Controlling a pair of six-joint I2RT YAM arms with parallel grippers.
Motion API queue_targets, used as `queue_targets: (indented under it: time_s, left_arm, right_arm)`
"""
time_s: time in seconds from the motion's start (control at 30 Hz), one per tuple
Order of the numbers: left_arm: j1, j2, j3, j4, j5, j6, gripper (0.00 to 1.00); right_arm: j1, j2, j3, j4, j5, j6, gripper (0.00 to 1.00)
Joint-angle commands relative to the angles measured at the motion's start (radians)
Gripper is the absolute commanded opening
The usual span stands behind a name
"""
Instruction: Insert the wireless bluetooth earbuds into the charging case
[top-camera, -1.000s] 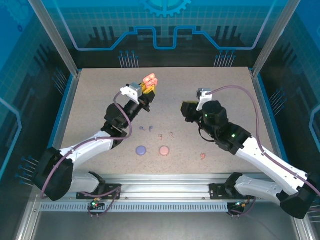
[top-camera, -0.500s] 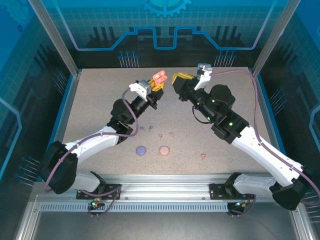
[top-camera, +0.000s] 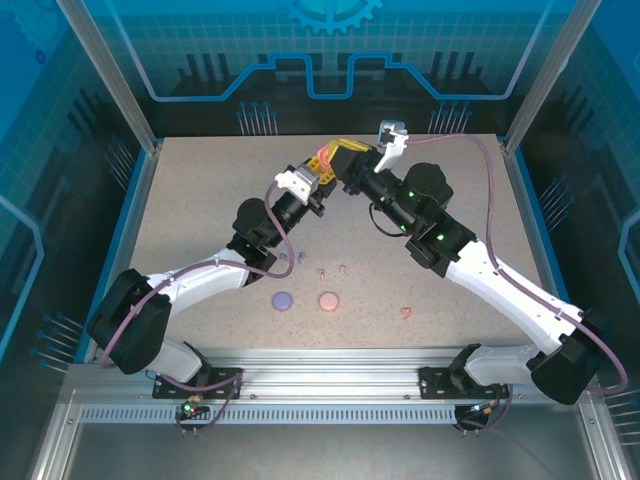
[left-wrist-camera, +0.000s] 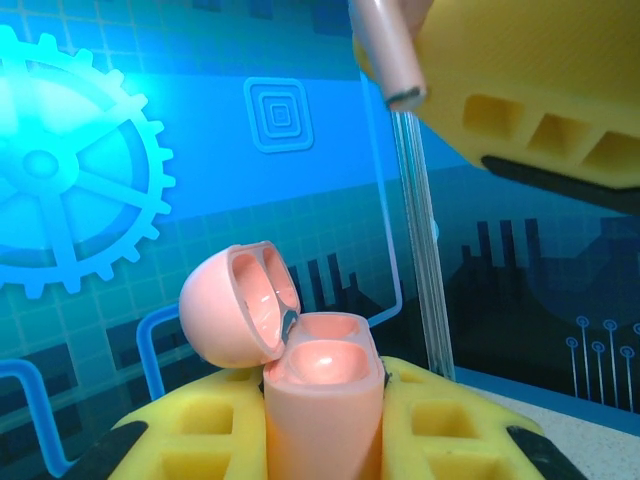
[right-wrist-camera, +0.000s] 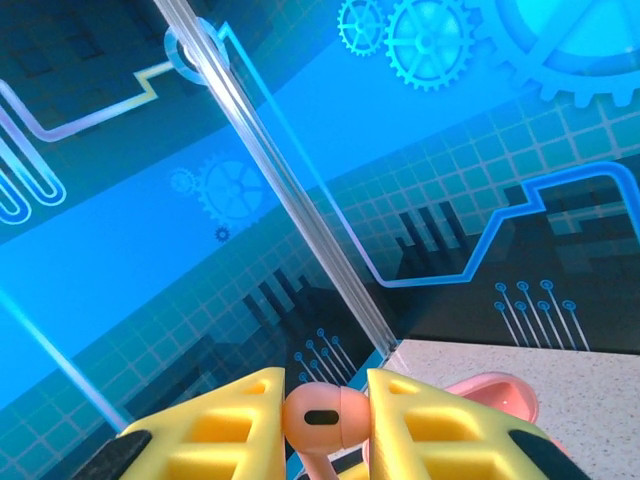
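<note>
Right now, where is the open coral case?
Top view: the case, in the left gripper, is raised over the table, far middle, beside the right gripper.

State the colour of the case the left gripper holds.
The case is coral, clearest in the left wrist view.

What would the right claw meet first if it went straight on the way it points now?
Most likely the open coral case clamped in the left claw: from above, the right claw, gripping a coral earbud, aims at it. Height is unclear, so it might pass just over.
</note>
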Motion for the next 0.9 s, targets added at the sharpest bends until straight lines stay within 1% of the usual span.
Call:
queue_targets:
  time_s: [0.0, 0.2, 0.37, 0.57, 0.87]
  left_arm:
    - [-0.005, 0.001, 0.039, 0.075, -0.010, 0.020, 0.00]
    - [-0.005, -0.005, 0.038, 0.071, -0.009, -0.011, 0.00]
    - [-0.005, -0.005, 0.045, 0.067, -0.008, -0.022, 0.00]
    - [-0.005, -0.010, 0.048, 0.059, -0.006, -0.019, 0.00]
    - [-0.004, -0.027, 0.042, 0.050, -0.007, -0.020, 0.00]
  right_arm:
    - [-0.015, 0.000, 0.013, 0.070, -0.017, 0.019, 0.24]
    - [-0.035, -0.007, -0.021, 0.089, -0.009, 0.050, 0.24]
    - [-0.039, 0.017, -0.021, 0.091, -0.028, 0.066, 0.23]
    - [-0.042, 0.055, -0.017, 0.102, -0.053, 0.080, 0.23]
    - [-0.046, 0.084, -0.032, 0.109, -0.055, 0.105, 0.22]
